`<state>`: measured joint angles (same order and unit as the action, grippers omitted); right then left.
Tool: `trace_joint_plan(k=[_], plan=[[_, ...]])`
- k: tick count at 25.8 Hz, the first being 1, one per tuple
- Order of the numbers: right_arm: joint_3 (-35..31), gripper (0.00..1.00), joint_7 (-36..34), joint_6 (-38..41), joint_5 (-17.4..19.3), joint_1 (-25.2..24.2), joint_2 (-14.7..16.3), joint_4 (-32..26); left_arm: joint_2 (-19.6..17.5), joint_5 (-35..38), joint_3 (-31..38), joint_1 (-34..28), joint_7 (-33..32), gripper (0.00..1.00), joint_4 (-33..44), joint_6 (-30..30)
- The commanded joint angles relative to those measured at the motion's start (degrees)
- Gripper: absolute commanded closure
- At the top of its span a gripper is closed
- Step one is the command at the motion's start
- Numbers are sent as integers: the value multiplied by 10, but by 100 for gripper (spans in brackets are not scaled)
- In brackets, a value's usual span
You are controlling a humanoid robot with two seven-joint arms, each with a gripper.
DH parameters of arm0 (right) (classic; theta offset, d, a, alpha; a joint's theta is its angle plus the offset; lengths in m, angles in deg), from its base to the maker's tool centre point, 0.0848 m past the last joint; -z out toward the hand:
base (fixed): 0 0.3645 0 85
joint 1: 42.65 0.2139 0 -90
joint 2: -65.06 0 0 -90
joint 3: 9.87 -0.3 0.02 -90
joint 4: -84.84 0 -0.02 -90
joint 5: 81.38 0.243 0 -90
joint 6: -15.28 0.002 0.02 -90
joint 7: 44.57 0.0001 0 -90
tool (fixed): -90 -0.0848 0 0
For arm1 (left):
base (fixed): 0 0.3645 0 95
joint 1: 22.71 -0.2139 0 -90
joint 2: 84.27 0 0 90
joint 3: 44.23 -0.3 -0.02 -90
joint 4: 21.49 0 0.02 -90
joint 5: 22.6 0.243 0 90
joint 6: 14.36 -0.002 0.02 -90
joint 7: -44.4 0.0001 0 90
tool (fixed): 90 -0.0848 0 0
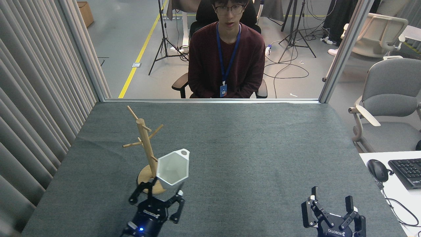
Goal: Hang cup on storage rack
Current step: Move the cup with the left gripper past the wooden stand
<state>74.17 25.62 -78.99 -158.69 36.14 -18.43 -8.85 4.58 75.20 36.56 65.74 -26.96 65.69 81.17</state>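
1. The white matte hexagonal cup (172, 170), tapered with faceted sides, is held off the table with its open mouth turned up toward the camera.
2. A small tab with a round hole sticks out from the cup's rim at the upper right corner.
3. The left gripper (161, 190) clasps the cup from the near side, its black fingers closed around the narrow lower part; the exact contact points are hidden by the cup body, so I can only say the grip looks firm.
4. The light wooden storage rack (147, 148), a slim upright post with angled pegs on a round disc base, stands on the left half of the table.
5. In this view the cup overlaps the right side of the rack's base and sits just beside the lower post; whether they touch cannot be told.
6. The cup's tab is not on any peg.
7. The right gripper (332, 201) is near the lower right edge of the view, well apart from cup and rack, its two fingers spread wide with nothing between them.
8. The grey felt-covered table (250, 148) bears the rack.
9. A person in a dark red sweater (227, 56) sits on a chair beyond the far table edge, wearing a blue lanyard.
10. A black computer mouse (377, 170) and part of a keyboard (408, 171) lie on a white desk at the right.
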Motion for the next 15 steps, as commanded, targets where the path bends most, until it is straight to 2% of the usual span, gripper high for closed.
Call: trace_joint_plan(k=[1, 6, 10, 13, 15], plan=[[-1, 2, 1, 0, -2, -5, 7, 10, -1, -1, 88, -30, 1, 52, 51, -6], [2, 2, 3, -2, -4, 0, 3, 11, 0, 4, 158, -66, 16, 52, 88, -41], [10, 2, 3, -5, -5, 0, 3, 12, -2, 26, 161, -64, 21, 55, 80, -138], [10, 2, 3, -6, -5, -1, 3, 14, 11, 144, 162, -52, 18, 62, 35, -206], [10, 2, 3, -6, -5, -1, 3, 17, 38, 226, 162, -29, 13, 61, 4, -238]])
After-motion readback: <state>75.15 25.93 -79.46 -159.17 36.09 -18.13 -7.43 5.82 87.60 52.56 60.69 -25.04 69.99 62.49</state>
